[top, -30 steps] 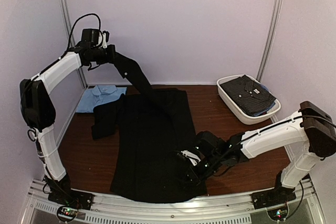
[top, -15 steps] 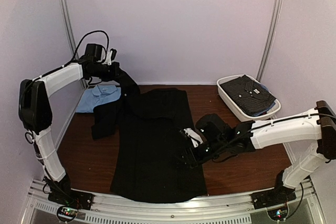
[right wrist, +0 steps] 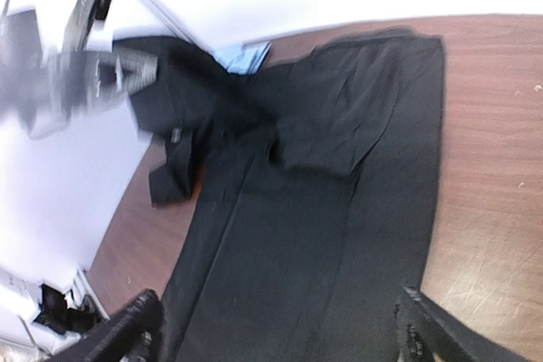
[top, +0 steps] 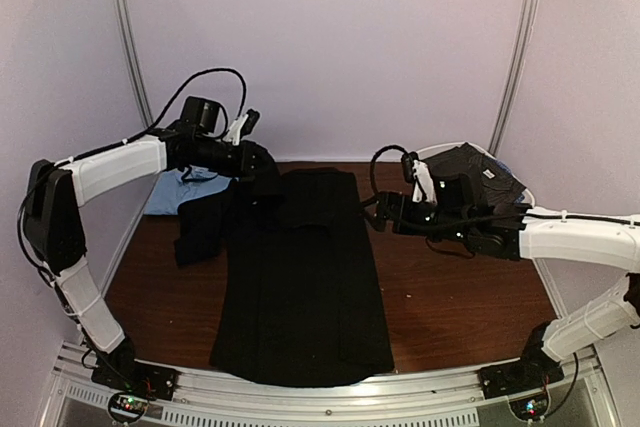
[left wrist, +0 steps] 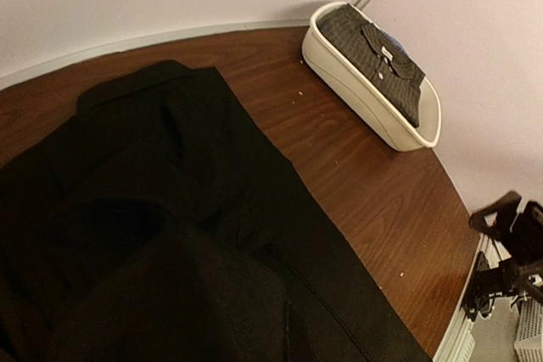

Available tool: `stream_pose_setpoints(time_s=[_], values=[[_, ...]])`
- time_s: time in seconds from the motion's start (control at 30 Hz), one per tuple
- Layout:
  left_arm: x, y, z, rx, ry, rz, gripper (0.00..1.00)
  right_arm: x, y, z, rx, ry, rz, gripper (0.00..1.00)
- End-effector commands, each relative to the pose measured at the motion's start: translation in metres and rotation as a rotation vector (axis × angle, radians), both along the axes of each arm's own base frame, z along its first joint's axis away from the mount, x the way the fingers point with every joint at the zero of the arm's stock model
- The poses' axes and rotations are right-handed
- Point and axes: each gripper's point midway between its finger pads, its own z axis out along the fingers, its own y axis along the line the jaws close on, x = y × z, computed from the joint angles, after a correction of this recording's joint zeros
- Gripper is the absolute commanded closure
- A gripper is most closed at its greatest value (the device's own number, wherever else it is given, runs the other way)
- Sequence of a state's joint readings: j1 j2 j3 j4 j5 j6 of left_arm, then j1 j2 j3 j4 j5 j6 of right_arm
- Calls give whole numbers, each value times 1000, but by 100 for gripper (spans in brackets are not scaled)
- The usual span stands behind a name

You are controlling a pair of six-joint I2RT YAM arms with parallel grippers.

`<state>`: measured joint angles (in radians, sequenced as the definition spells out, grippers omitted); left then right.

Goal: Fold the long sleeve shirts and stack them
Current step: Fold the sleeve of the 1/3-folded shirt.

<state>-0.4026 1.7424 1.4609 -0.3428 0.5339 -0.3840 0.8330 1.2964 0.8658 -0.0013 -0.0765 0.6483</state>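
Note:
A plain black long sleeve shirt [top: 300,287] lies flat down the middle of the table, one sleeve [top: 200,227] trailing off its left side. At its far left corner my left gripper [top: 255,160] is shut on a bunched sleeve of it; in the left wrist view black cloth [left wrist: 170,209] hides the fingers. My right gripper [top: 383,209] hovers over the shirt's far right edge. In the right wrist view it [right wrist: 280,336] stands wide open with nothing between its fingers, the black shirt [right wrist: 322,209] below. A light blue shirt [top: 180,187] lies folded at the back left.
A white oval tub [left wrist: 365,103] at the back right holds a dark pale-dotted shirt [left wrist: 373,57], partly behind the right arm in the top view. Walls and metal posts close the back and sides. An aluminium rail [top: 300,402] runs along the near edge.
My right gripper opened, let go of the shirt's near right part, and rose toward the back right. My left gripper carried the sleeve down and rightward over the shirt's far end.

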Motion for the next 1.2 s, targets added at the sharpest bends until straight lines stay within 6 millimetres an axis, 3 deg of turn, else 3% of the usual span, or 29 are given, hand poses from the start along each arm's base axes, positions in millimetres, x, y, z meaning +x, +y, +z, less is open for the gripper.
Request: stream_pose_setpoints(time_s=[0.0, 0.2, 0.5, 0.87, 0.97, 1.17], values=[[-31, -27, 5, -20, -42, -122, 100, 38, -26, 38, 66, -118, -151, 0], [-65, -50, -4, -27, -26, -238, 100, 61, -48, 39, 71, -127, -242, 0], [-105, -70, 16, -88, -54, -413, 100, 74, -92, 48, 136, -189, -328, 0], [-160, -104, 44, -176, -102, -670, 100, 66, -94, 62, 83, -263, -253, 2], [-162, -109, 38, -170, -85, -685, 100, 66, -95, 59, 68, -259, -257, 2], [-171, -130, -3, -116, 8, -737, 100, 64, -92, 42, 47, -213, -236, 3]])
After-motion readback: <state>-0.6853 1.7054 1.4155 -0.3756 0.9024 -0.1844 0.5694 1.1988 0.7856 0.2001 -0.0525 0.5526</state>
